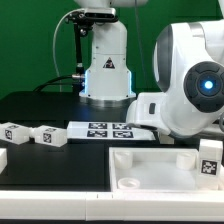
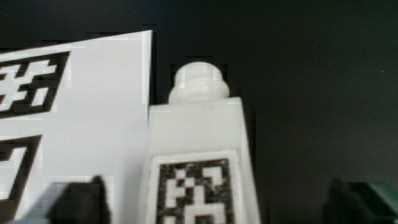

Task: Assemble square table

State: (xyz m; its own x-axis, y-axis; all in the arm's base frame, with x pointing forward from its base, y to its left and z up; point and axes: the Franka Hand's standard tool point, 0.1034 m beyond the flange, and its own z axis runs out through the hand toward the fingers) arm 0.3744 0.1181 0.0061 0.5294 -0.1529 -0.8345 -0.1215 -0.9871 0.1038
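In the wrist view a white table leg (image 2: 196, 130) with a rounded screw tip (image 2: 198, 76) and a black-and-white tag lies on the black table, right beside the marker board (image 2: 71, 90). My gripper (image 2: 217, 198) is open. Its dark fingertips (image 2: 75, 200) stand on either side of the leg with gaps, not touching it. In the exterior view the white square table top (image 1: 150, 172) lies at the front. My gripper is hidden behind the arm (image 1: 190, 90). Another tagged leg (image 1: 209, 158) stands at the exterior view's right by the top.
Two loose tagged legs (image 1: 15, 132) (image 1: 46, 134) lie at the exterior view's left on the black table. The marker board (image 1: 100, 128) lies in the middle. The arm's base (image 1: 106, 70) stands at the back. A white piece (image 1: 3, 160) shows at the left edge.
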